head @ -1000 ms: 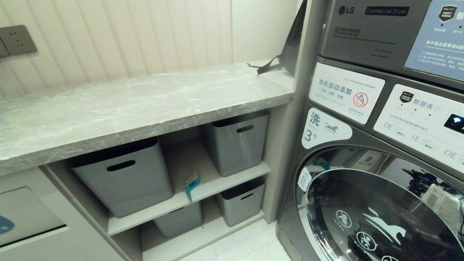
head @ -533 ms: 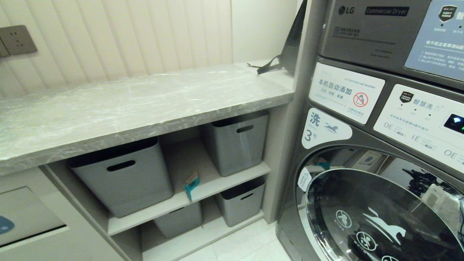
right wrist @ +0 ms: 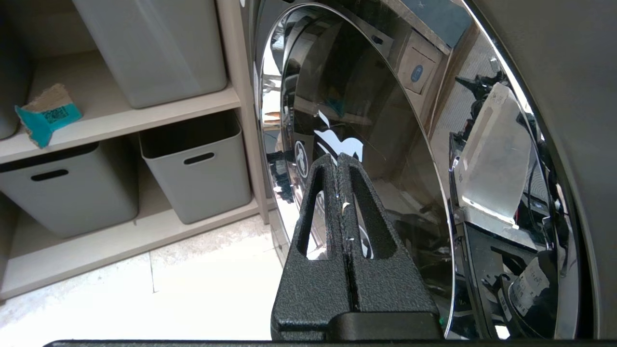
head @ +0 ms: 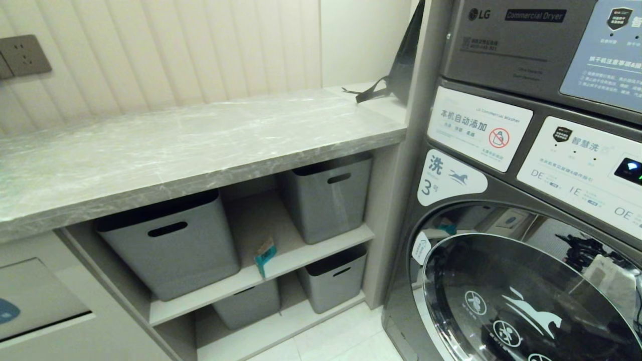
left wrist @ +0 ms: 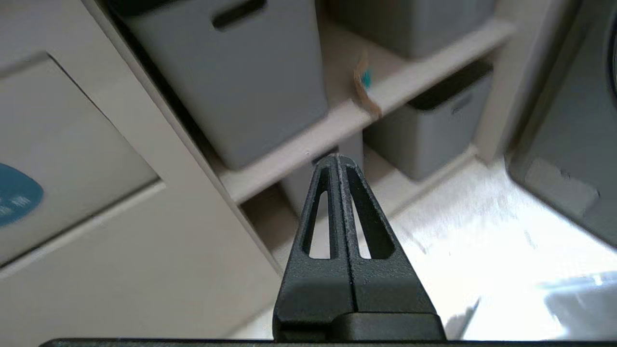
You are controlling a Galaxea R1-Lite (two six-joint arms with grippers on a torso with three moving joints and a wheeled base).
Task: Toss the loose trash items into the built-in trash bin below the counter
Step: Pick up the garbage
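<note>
A small teal paper scrap (head: 265,256) leans on the middle shelf between two grey tubs, under the grey veined counter (head: 200,135). It also shows in the left wrist view (left wrist: 365,89) and the right wrist view (right wrist: 46,118). The built-in trash bin's beige flap (head: 35,298) with a blue sticker (head: 7,311) sits at the lower left, flap down. My left gripper (left wrist: 337,159) is shut and empty, low in front of the cabinet, beside the flap (left wrist: 62,159). My right gripper (right wrist: 337,158) is shut and empty, close to the washer door. Neither arm shows in the head view.
Grey slot-handled tubs (head: 173,240) (head: 328,198) fill the shelves. A washer with a glass door (head: 521,301) stands on the right, a dryer above it. A black strapped bag (head: 396,75) leans at the counter's far end. Pale floor tiles (head: 341,336) lie below.
</note>
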